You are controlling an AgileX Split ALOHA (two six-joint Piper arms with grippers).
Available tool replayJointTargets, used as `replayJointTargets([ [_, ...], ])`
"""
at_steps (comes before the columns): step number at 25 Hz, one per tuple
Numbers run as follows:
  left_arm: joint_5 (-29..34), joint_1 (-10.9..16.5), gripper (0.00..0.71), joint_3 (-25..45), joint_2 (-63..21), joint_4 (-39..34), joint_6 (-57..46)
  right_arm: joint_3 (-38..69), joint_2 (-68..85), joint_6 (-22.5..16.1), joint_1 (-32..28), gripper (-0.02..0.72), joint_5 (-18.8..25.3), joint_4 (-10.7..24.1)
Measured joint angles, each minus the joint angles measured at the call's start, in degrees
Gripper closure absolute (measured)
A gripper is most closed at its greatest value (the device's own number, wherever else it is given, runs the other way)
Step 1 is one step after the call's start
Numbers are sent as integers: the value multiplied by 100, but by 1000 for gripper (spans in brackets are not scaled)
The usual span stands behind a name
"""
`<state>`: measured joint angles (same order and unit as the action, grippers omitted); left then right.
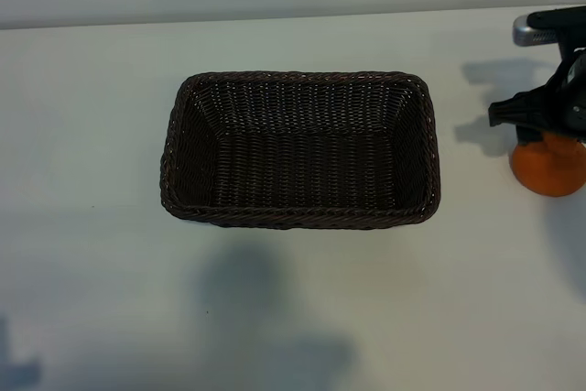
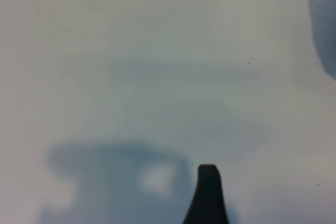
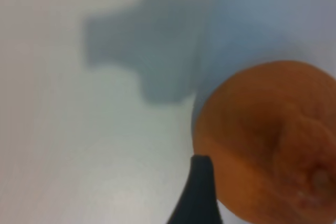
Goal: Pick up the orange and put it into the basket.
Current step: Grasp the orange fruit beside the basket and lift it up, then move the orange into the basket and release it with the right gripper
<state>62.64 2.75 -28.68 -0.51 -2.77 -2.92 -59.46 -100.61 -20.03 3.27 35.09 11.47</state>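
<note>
The orange (image 1: pixel 548 169) rests on the white table to the right of the basket (image 1: pixel 299 217), a dark brown woven one that stands empty at the middle. My right gripper (image 1: pixel 548 139) hangs directly over the orange, open, its black fingers reaching down around the fruit's top. In the right wrist view one black finger (image 3: pixel 202 192) stands right against the side of the orange (image 3: pixel 273 140), whose puckered end faces the camera; the other finger is out of frame. The left arm is outside the exterior view. Its wrist view holds a single black finger (image 2: pixel 208 195) above bare table, nothing held.
The white table (image 1: pixel 92 135) runs to a back edge along a pale wall. Arm shadows fall on it in front of the basket and at the right side. The orange lies close to the table's right side.
</note>
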Motion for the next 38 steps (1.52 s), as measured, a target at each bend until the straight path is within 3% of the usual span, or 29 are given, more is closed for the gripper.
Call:
replayJointTargets([
  [8,0,0,118,0,0,0,0,0,-437,-4,0,114,-306,25],
  [12,0,0,118,0,0,0,0,0,-484,-10,-4,180,-377,37],
  [20,0,0,118,0,0,0,0,0,-527,-339,-4,522,-383,421],
  [23,0,0,118,0,0,0,0,0,-548,-370,-4,597,-383,501],
  [38,0,0,118,0,0,0,0,0,300,-343,-4,596,-17,568],
])
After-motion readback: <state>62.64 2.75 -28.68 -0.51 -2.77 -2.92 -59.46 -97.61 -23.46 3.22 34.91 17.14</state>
